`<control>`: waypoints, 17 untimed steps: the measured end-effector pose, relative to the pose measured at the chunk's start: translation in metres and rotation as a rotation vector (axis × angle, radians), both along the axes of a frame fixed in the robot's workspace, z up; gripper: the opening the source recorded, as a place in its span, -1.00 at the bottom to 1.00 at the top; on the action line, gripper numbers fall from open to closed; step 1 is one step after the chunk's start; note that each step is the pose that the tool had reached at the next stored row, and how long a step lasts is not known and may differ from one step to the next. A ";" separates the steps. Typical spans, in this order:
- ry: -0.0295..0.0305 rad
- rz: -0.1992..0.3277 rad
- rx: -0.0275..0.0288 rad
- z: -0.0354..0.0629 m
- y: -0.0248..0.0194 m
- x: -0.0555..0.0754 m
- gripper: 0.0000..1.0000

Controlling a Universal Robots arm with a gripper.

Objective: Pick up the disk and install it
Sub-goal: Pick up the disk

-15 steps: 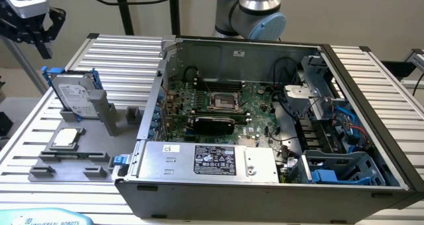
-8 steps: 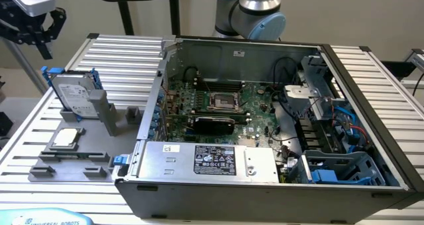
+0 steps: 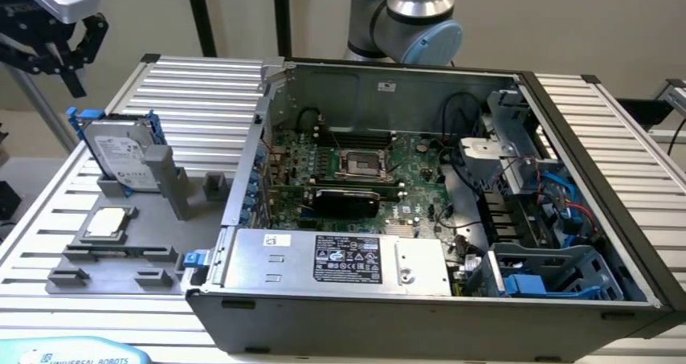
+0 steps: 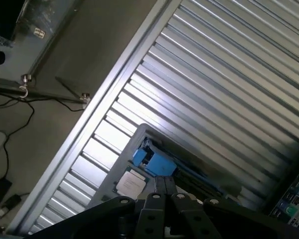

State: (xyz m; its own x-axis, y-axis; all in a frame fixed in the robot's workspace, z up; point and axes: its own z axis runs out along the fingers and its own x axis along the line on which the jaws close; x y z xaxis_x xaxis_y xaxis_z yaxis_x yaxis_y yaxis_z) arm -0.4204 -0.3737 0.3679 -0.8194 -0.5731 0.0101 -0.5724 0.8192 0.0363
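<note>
The disk (image 3: 120,151) is a silver-grey hard drive with a white label in a bright blue carrier. It stands on edge, leaning, in a grey fixture (image 3: 161,243) at the exterior view's left. My gripper (image 3: 73,79) hangs in the air above and behind the disk, well apart from it. Its black fingers meet at the tips and hold nothing. In the wrist view the gripper (image 4: 164,191) points down toward the disk's blue carrier (image 4: 157,162) far below.
An open computer case (image 3: 429,300) with its motherboard (image 3: 365,167) takes up the middle. A large grey box with a black-and-white label (image 3: 343,259) sits at its front, and a blue drive bay (image 3: 547,276) at its front right. A small square silver chip (image 3: 109,222) lies on the fixture. The table (image 3: 204,91) is ribbed.
</note>
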 end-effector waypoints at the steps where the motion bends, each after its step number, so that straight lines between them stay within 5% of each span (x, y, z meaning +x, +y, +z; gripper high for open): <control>1: -0.0005 0.018 0.0000 -0.0002 0.0000 0.000 -0.79; 17: -0.0035 0.309 0.0002 -0.0061 0.0000 0.000 -0.79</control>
State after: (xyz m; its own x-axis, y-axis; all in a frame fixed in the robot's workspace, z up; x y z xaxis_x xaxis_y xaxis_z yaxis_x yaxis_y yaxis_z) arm -0.4204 -0.3737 0.3618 -0.6064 -0.7951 0.0074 -0.7945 0.6063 0.0341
